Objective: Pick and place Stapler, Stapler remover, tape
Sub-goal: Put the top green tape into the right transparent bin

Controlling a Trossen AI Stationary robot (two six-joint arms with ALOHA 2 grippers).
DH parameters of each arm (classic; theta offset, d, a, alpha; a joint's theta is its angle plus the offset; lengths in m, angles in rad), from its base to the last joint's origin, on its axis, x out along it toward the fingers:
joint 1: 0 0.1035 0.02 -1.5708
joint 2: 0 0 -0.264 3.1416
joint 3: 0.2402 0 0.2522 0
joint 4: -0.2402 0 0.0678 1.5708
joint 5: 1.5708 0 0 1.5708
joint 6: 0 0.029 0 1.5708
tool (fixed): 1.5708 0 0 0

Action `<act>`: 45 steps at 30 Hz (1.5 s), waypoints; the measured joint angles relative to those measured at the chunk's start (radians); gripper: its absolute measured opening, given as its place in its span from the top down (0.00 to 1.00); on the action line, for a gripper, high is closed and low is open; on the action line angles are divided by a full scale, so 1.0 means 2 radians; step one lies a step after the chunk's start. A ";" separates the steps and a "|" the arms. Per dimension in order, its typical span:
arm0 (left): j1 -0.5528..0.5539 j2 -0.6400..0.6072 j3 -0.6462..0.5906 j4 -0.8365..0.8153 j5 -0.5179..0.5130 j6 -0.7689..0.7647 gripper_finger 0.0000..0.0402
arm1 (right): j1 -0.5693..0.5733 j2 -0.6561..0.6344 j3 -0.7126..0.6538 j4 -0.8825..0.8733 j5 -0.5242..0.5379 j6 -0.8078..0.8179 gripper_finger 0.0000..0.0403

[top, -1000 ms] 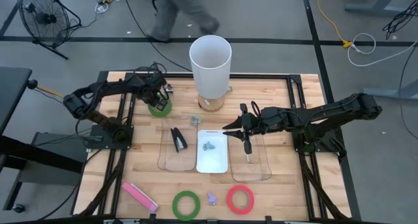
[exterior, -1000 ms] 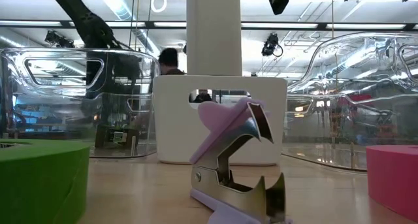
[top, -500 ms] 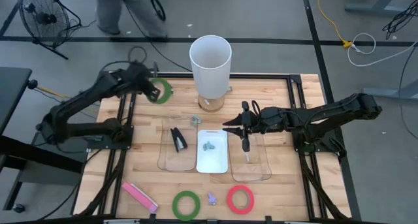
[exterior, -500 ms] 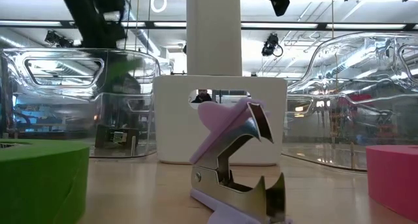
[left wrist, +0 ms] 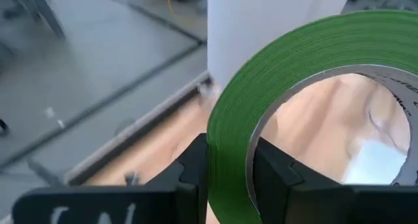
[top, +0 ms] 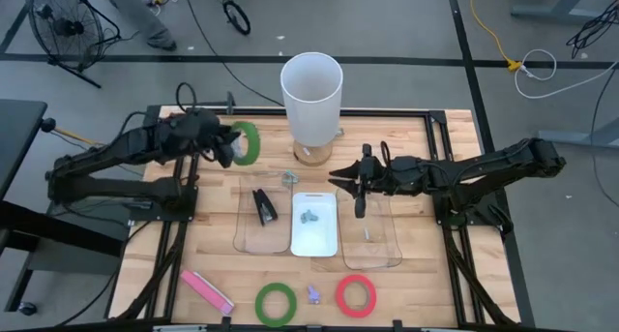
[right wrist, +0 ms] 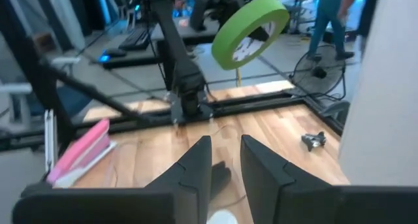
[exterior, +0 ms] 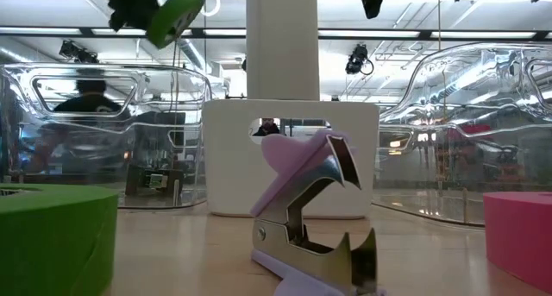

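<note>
A green ring of tape (top: 244,143) hangs in the air over the far left part of the table (top: 426,284), just left of the tall white cylinder (top: 311,90). The left gripper (top: 226,144) is clamped on its band, one finger inside the ring and one outside, as the left wrist view shows (left wrist: 230,165). Pinching the wall like this leaves the ring standing on edge, probably so it can be carried and dropped into one of the clear trays (top: 263,216). The right gripper (top: 359,189) waits above the right clear tray (top: 372,235), its fingers (right wrist: 196,165) a narrow gap apart with nothing between them. A second green ring (top: 276,304), a red ring (top: 356,294) and the small purple staple remover (top: 313,294) lie along the near edge, with a pink stapler (top: 206,291) to their left. A dark object (top: 263,206) sits in the left tray and something small and bluish (top: 308,216) on the white middle tray (top: 314,240); I cannot tell what either is.
</note>
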 joint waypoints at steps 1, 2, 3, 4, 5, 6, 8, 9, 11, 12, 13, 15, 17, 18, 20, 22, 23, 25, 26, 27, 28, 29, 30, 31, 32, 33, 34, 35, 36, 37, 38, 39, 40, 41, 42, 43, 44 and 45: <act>-0.019 0.007 0.000 0.015 -0.026 0.002 0.79 | 0.000 0.000 0.000 0.004 0.003 0.003 0.80; -0.036 0.014 0.000 0.029 -0.053 0.005 0.79 | 0.000 0.000 0.000 0.008 0.004 0.007 0.80; -0.053 0.022 0.000 0.043 -0.079 0.011 0.79 | 0.000 0.001 0.000 0.014 0.007 0.010 0.80; -0.070 0.031 0.000 0.058 -0.103 0.017 0.79 | 0.000 0.003 0.000 0.025 0.011 0.010 0.80; -0.085 0.041 0.000 0.073 -0.127 0.023 0.79 | 0.000 0.005 0.000 0.035 0.014 0.008 0.80; -0.100 0.051 0.000 0.085 -0.154 0.026 0.79 | 0.000 0.009 0.000 0.046 0.015 0.008 0.80; -0.128 0.073 0.000 0.104 -0.204 0.031 0.79 | -0.002 0.022 0.000 0.076 0.015 0.004 0.80; -0.141 0.084 0.000 0.113 -0.227 0.031 0.79 | -0.003 0.030 0.000 0.090 0.015 -0.001 0.80; -0.165 0.104 0.000 0.128 -0.262 0.032 0.79 | -0.007 0.046 0.000 0.110 0.011 -0.015 0.78; -0.177 0.115 0.000 0.138 -0.274 0.032 0.79 | -0.009 0.056 0.000 0.122 0.011 -0.019 0.77; -0.189 0.124 0.000 0.151 -0.286 0.035 0.79 | -0.012 0.064 0.000 0.130 0.010 -0.020 0.76; -0.214 0.144 0.000 0.173 -0.316 0.051 0.79 | -0.017 0.078 0.000 0.146 0.010 -0.019 0.71; -0.237 0.162 0.000 0.198 -0.355 0.063 0.79 | -0.020 0.090 0.000 0.160 0.011 -0.018 0.67; -0.248 0.170 0.000 0.207 -0.372 0.069 0.79 | -0.022 0.096 0.000 0.169 0.010 -0.018 0.64; -0.269 0.187 0.000 0.227 -0.412 0.085 0.79 | -0.022 0.105 0.000 0.186 0.010 -0.018 0.59; -0.286 0.203 0.000 0.245 -0.458 0.101 0.79 | -0.022 0.109 0.000 0.198 0.009 -0.018 0.54; -0.294 0.210 0.000 0.251 -0.482 0.106 0.79 | -0.022 0.112 0.000 0.208 0.009 -0.016 0.52; -0.306 0.226 0.000 0.277 -0.518 0.122 0.79 | -0.022 0.117 0.000 0.218 0.009 -0.004 0.48; -0.310 0.232 0.000 0.289 -0.529 0.131 0.79 | -0.022 0.121 0.000 0.227 0.009 0.000 0.47; -0.313 0.239 0.000 0.300 -0.534 0.140 0.79 | -0.022 0.123 0.000 0.232 0.010 0.001 0.45; -0.316 0.245 0.000 0.313 -0.535 0.148 0.79 | -0.022 0.126 0.000 0.236 0.010 0.001 0.44; -0.317 0.251 0.000 0.325 -0.535 0.157 0.79 | -0.022 0.130 0.000 0.244 0.010 0.002 0.43; -0.317 0.257 0.000 0.332 -0.536 0.163 0.79 | -0.022 0.132 0.000 0.248 0.010 0.003 0.42; -0.317 0.261 0.000 0.337 -0.541 0.170 0.79 | -0.022 0.134 0.000 0.252 0.008 0.005 0.41; -0.317 0.267 0.000 0.341 -0.549 0.177 0.79 | -0.022 0.135 0.000 0.255 0.003 0.007 0.41; -0.315 0.270 0.000 0.344 -0.554 0.182 0.79 | -0.022 0.135 0.000 0.258 -0.001 0.009 0.40; -0.314 0.274 0.000 0.346 -0.558 0.185 0.79 | -0.022 0.135 0.000 0.261 -0.003 0.009 0.40; -0.314 0.276 0.000 0.349 -0.558 0.185 0.79 | -0.022 0.137 0.000 0.264 -0.003 0.009 0.40; -0.314 0.278 0.000 0.352 -0.558 0.183 0.79 | -0.022 0.139 0.000 0.271 -0.003 0.009 0.40; -0.314 0.279 0.000 0.354 -0.558 0.183 0.79 | -0.022 0.143 0.000 0.275 -0.003 0.009 0.40; -0.314 0.280 0.000 0.358 -0.558 0.183 0.79 | -0.022 0.147 0.000 0.280 -0.003 0.012 0.40; -0.313 0.282 0.000 0.362 -0.557 0.183 0.79 | -0.022 0.152 0.000 0.286 -0.004 0.014 0.40; -0.313 0.283 0.000 0.364 -0.557 0.183 0.79 | -0.022 0.158 0.000 0.297 -0.004 0.018 0.40; -0.313 0.284 0.000 0.367 -0.556 0.183 0.79 | -0.022 0.164 0.000 0.304 -0.004 0.021 0.40; -0.313 0.284 0.000 0.369 -0.555 0.183 0.79 | -0.022 0.170 0.000 0.308 -0.004 0.021 0.40; -0.313 0.284 0.000 0.370 -0.552 0.183 0.79 | -0.023 0.175 0.000 0.315 -0.004 0.021 0.40; -0.312 0.284 0.000 0.372 -0.548 0.182 0.79 | -0.024 0.181 0.000 0.325 -0.004 0.021 0.40; -0.311 0.284 0.000 0.372 -0.546 0.182 0.79 | -0.024 0.186 0.002 0.329 -0.004 0.021 0.40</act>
